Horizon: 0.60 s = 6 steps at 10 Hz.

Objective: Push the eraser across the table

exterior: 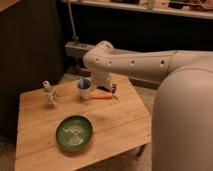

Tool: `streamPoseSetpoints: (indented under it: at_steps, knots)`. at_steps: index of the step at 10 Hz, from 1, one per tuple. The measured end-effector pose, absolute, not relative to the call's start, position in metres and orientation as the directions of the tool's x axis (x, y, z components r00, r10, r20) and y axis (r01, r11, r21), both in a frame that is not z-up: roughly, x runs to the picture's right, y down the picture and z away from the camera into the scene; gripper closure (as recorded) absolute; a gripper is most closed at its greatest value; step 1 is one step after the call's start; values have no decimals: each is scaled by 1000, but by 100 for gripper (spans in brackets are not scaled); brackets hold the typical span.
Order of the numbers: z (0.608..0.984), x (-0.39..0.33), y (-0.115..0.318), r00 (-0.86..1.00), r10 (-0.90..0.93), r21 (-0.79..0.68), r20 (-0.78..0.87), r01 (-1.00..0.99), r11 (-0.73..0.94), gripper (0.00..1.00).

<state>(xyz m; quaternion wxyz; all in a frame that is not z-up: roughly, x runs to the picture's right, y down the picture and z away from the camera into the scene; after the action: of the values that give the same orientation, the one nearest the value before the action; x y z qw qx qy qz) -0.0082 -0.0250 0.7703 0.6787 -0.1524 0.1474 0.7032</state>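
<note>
Camera view: tool (104, 89), jaws spread, stands at far edge of light bamboo-plank counter (125, 125) beside small flat black eraser (114, 88); push across judged still outstanding.

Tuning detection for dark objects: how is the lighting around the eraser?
Camera view: warm, dim light, with a dark background. The gripper is held up beside the cup. The black eraser next to it nearly merges into shadow. The table top is plainly lit, without glare.
</note>
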Motion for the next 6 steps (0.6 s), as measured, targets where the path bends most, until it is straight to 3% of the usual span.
streamPoseSetpoints:
  at_steps: [3, 6]
  knots:
    - [801, 38, -76, -68, 934, 5, -350, -997, -71, 35]
    - [808, 50, -86, -89, 934, 8, -347, -996, -92, 35]
